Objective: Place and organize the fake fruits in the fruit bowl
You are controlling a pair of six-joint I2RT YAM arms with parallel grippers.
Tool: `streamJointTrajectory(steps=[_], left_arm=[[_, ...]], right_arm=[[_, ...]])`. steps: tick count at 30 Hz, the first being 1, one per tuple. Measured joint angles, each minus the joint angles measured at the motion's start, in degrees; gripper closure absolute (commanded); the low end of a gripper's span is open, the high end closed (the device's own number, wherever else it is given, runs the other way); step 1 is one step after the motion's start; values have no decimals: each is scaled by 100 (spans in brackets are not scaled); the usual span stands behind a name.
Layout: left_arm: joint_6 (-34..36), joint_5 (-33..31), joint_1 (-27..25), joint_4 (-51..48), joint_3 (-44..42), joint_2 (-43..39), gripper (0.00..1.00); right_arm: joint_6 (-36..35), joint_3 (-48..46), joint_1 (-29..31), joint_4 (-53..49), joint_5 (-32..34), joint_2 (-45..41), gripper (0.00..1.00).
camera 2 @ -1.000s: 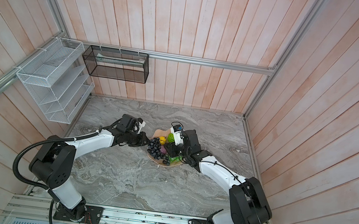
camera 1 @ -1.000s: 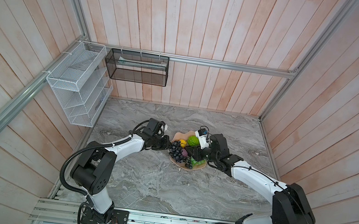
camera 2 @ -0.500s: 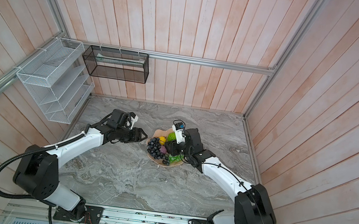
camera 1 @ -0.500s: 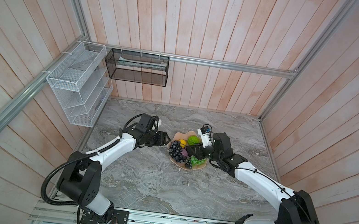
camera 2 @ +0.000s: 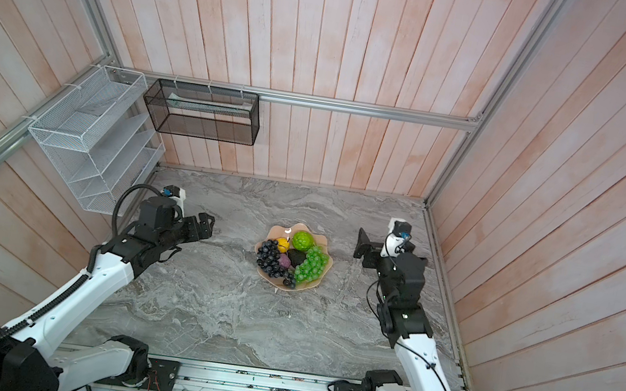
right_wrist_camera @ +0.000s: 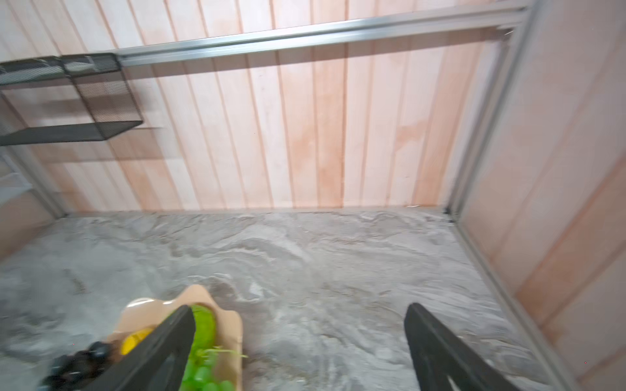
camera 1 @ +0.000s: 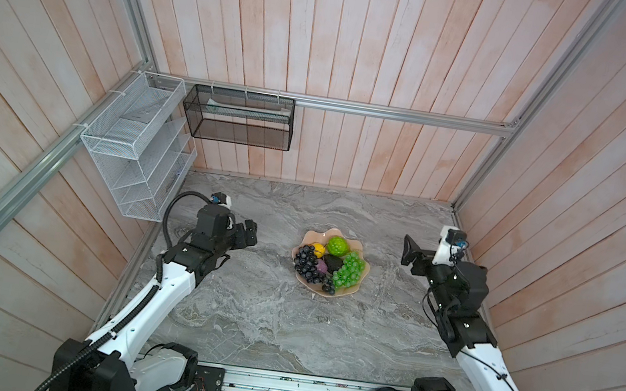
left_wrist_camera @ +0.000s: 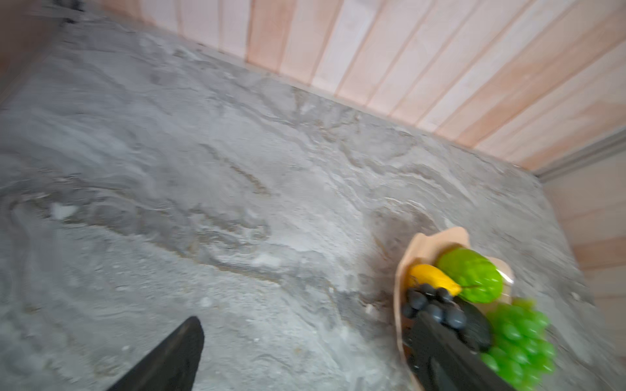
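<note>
The peach-pink fruit bowl [camera 1: 348, 293] [camera 2: 315, 284] sits mid-table and holds all the fake fruits. In it lie dark grapes [camera 1: 306, 266], green grapes [camera 1: 350, 271], a yellow fruit [camera 1: 318, 249], a bumpy green ball [camera 1: 338, 245], a purple fruit [camera 1: 321, 266] and a dark avocado [camera 1: 332, 261]. My left gripper [camera 1: 251, 232] [left_wrist_camera: 310, 335] hangs open and empty, left of the bowl and apart from it. Off to the bowl's right, my right gripper [camera 1: 422, 253] [right_wrist_camera: 299, 321] is open wide and empty. The wrist views are blurred.
A white wire rack [camera 1: 137, 149] hangs on the left wall above the left arm. A black mesh basket [camera 1: 238, 118] hangs on the back wall. The right arm stands close to the right wall's frame rail [camera 1: 467, 249]. Grey marble tabletop [camera 1: 264, 315] surrounds the bowl.
Both grippers have pulled back from the bowl, the left one leftward and the right one rightward. Both have opened. The fruits stay in the bowl.
</note>
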Motion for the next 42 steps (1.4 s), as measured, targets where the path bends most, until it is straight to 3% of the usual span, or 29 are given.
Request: streamJointTrajectory(steps=[4, 8, 15, 21, 26, 42], left_arm=[[761, -492, 142, 1746, -1720, -448, 0], [1292, -1003, 299, 3073, -2704, -26, 0], [1731, -1161, 678, 5359, -3141, 999, 0], [1829, -874, 1014, 6760, -3056, 1834, 0], [1838, -645, 1038, 7449, -2916, 2704, 0], [1838, -551, 1040, 7689, -2865, 2726, 0]], right_arm=[[-166, -1161, -474, 920, 175, -83, 2], [-111, -2035, -817, 2096, 289, 376, 2], [-101, -2015, -1080, 3847, 116, 2439, 2], [-96, -1971, -1307, 4898, -341, 3526, 2], [-98, -1814, -1342, 5580, -695, 4374, 2], [-155, -1598, -1342, 5488, -887, 4367, 2]])
